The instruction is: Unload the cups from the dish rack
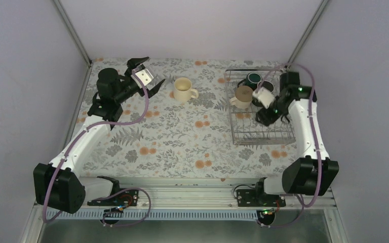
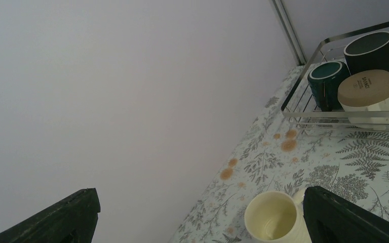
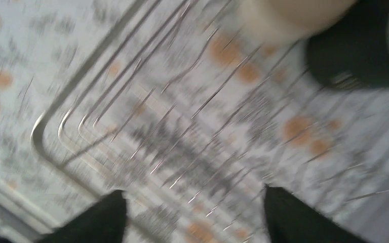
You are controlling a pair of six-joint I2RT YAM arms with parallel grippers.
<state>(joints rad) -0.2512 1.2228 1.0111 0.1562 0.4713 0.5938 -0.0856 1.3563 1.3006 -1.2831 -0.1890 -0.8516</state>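
Observation:
A cream mug (image 1: pixel 184 89) (image 2: pixel 273 218) stands upright on the floral tablecloth, just right of my open left gripper (image 1: pixel 155 70) (image 2: pixel 202 217), which holds nothing. The wire dish rack (image 1: pixel 263 132) (image 2: pixel 304 86) sits at the right. At its far end are an upturned cream mug (image 1: pixel 242 95) (image 2: pixel 368 96), a dark green mug (image 1: pixel 254 77) (image 2: pixel 326 81) and a black mug (image 2: pixel 375 50). My right gripper (image 1: pixel 262 119) (image 3: pixel 197 212) hovers over the rack's bare wires, open, with nothing between its fingers. The right wrist view is motion-blurred; the cream mug (image 3: pixel 283 15) shows at its top edge.
Walls close in the table on the left, back and right, with metal corner posts (image 1: pixel 71 30). The rack's upright tines (image 1: pixel 261 134) stand beneath the right gripper. The arm bases sit on a rail (image 1: pixel 192 195) at the near edge.

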